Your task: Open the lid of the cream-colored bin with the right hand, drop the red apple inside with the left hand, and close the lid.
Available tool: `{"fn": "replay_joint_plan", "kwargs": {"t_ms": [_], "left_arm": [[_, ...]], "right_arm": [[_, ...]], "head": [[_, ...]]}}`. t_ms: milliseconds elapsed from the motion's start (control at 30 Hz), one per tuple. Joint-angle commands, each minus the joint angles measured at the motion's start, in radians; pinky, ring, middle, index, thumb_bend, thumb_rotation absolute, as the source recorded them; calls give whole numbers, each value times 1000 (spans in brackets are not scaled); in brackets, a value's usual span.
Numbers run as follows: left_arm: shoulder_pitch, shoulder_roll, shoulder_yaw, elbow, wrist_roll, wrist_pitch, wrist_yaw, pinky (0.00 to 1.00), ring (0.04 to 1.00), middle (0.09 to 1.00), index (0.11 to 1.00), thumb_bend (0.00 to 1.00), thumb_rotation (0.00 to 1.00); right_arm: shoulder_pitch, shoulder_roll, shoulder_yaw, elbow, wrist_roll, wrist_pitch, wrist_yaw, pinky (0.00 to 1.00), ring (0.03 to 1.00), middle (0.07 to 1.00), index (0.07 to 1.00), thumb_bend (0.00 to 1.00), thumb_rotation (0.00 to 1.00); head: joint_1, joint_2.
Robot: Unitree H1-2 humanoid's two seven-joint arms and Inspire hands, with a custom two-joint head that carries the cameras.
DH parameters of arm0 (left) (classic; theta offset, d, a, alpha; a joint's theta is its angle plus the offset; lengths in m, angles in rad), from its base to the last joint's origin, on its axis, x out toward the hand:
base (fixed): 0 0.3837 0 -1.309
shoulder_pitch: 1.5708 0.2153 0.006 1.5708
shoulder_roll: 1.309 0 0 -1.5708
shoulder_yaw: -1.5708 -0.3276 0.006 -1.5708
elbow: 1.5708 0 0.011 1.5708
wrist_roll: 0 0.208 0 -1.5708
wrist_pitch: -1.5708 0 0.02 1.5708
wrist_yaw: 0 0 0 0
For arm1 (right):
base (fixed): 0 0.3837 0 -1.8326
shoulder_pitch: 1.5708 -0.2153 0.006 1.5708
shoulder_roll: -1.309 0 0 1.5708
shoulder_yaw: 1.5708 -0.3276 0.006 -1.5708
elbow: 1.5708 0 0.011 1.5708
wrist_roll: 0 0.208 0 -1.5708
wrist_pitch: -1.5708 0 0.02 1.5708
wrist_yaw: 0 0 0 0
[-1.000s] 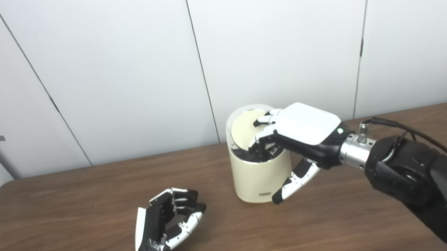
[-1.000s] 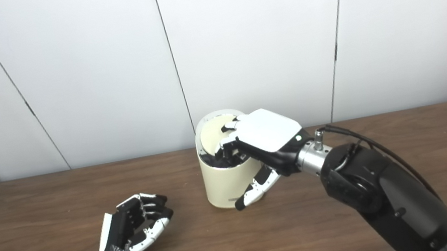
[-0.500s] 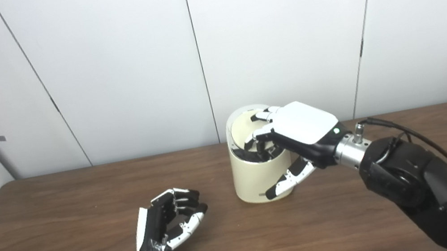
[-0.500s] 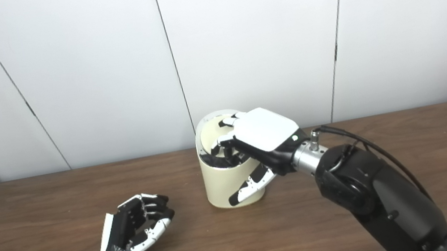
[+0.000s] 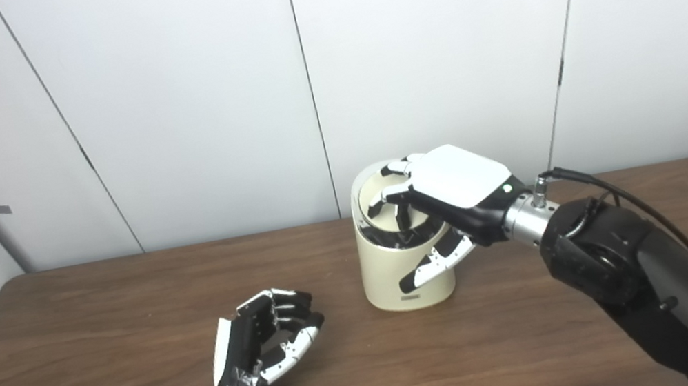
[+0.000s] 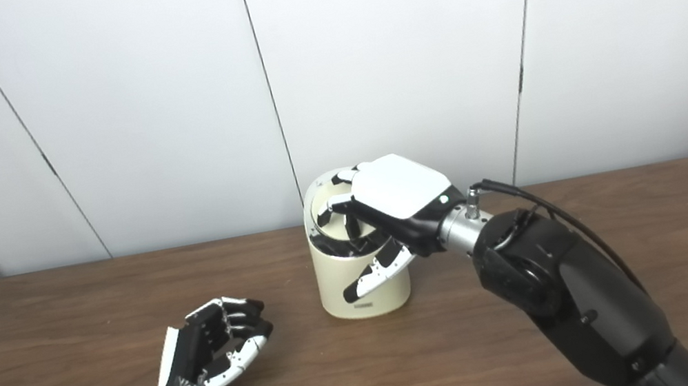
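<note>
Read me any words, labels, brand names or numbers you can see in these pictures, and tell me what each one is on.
No text can be read.
Small dark label low on the front of the cream-colored bin: too small and blurred to read.
Small gray tag on the wall panel at left: no legible writing.
Neither the right hand nor the left hand shows any readable marking.

Right hand slid leftward over the bin's closed lid

Over the last second the right hand moved toward the left of the frame and slightly up, so that its fingers, earlier at the right side of the cream bin lid, came to curl down over the middle of it. Its thumb, which had been low beside the bin's right edge near the surface, rose and crossed onto the bin's front wall.
</note>
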Motion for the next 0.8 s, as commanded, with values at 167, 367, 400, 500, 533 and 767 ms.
{"fn": "replay_joint_plan", "kwargs": {"t_ms": [167, 367, 400, 500, 533, 767], "left_arm": [[44, -12, -8, 10, 4, 4, 9, 495, 568, 627, 497, 509, 40], [46, -11, -7, 3, 7, 7, 11, 496, 570, 628, 497, 509, 40], [47, -11, -7, 3, 5, 5, 9, 497, 570, 628, 497, 509, 40], [47, -11, -7, 3, 5, 8, 8, 496, 572, 628, 497, 509, 41], [47, -11, -7, 2, 3, 9, 7, 502, 576, 631, 497, 509, 42], [47, -12, -8, 0, -3, 11, 3, 490, 572, 634, 497, 508, 40]], "right_arm": [[-34, -20, -16, -1, -32, 27, 4, 898, 904, 743, 750, 650, 517], [-38, -21, -25, -5, -29, 25, -4, 911, 907, 746, 751, 639, 517], [-41, -20, -27, -5, -29, 26, -6, 911, 906, 746, 751, 637, 520], [-48, -17, -36, -8, -24, 29, -9, 912, 904, 741, 745, 635, 530], [-51, -17, -42, -15, -17, 32, -4, 913, 903, 741, 743, 636, 528], [-57, -24, -79, -69, 3, 31, -10, 835, 874, 729, 731, 644, 507]], "head": [[4, 11], [5, 14], [5, 14], [5, 13], [5, 13], [2, 11]]}}
